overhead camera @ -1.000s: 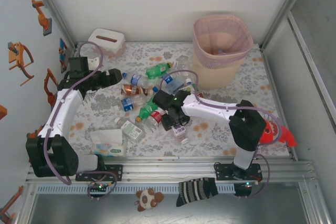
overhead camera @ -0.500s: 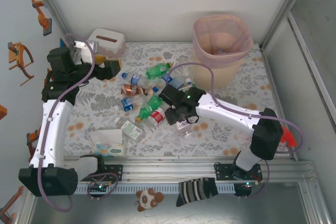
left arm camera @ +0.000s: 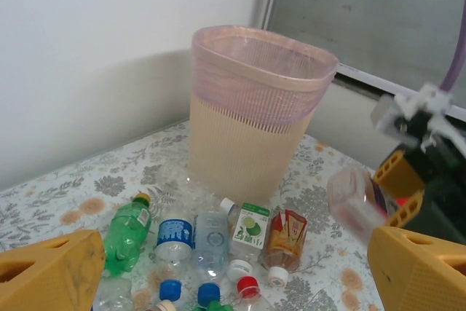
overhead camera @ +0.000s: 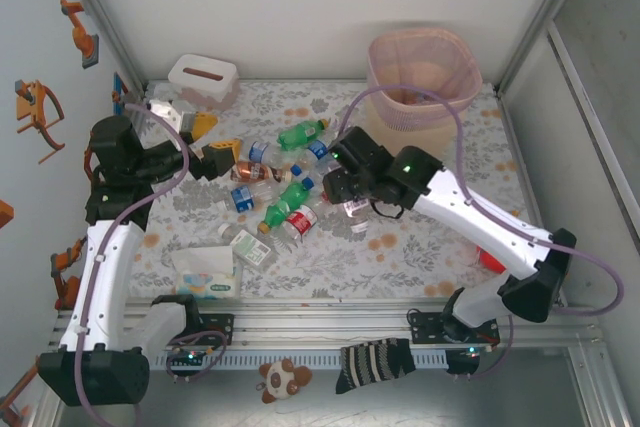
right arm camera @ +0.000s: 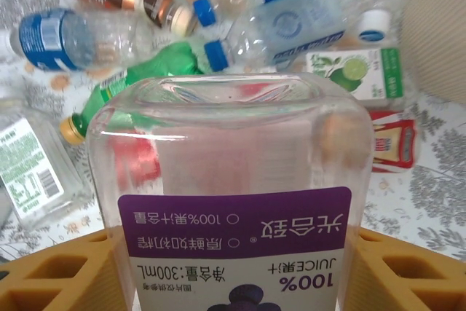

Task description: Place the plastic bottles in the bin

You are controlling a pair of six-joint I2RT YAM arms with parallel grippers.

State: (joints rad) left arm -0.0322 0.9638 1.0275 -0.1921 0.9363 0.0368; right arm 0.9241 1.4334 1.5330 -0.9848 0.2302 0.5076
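Observation:
My right gripper (overhead camera: 350, 202) is shut on a clear plastic bottle with a purple label (right arm camera: 233, 180), held above the table just in front of the bin, between the orange fingers (right arm camera: 58, 274). The bin (overhead camera: 422, 77) is tall and beige with a pink liner, at the back right. Several plastic bottles (overhead camera: 280, 182), green and clear, lie in a pile left of it; in the left wrist view the same pile (left arm camera: 175, 238) lies before the bin (left arm camera: 251, 114). My left gripper (overhead camera: 213, 141) hangs open at the pile's left edge, nothing between its fingers (left arm camera: 51, 274).
A white tissue box (overhead camera: 203, 79) stands at the back left. A soft tissue pack (overhead camera: 205, 272) lies near the front left. A sock (overhead camera: 375, 362) and a plush toy (overhead camera: 283, 379) rest on the front rail. Walls close in the left, back and right sides.
My right gripper has lifted the purple-label bottle off the table and carried it back toward the bin. The left arm has swung up and turned its gripper toward the pile.

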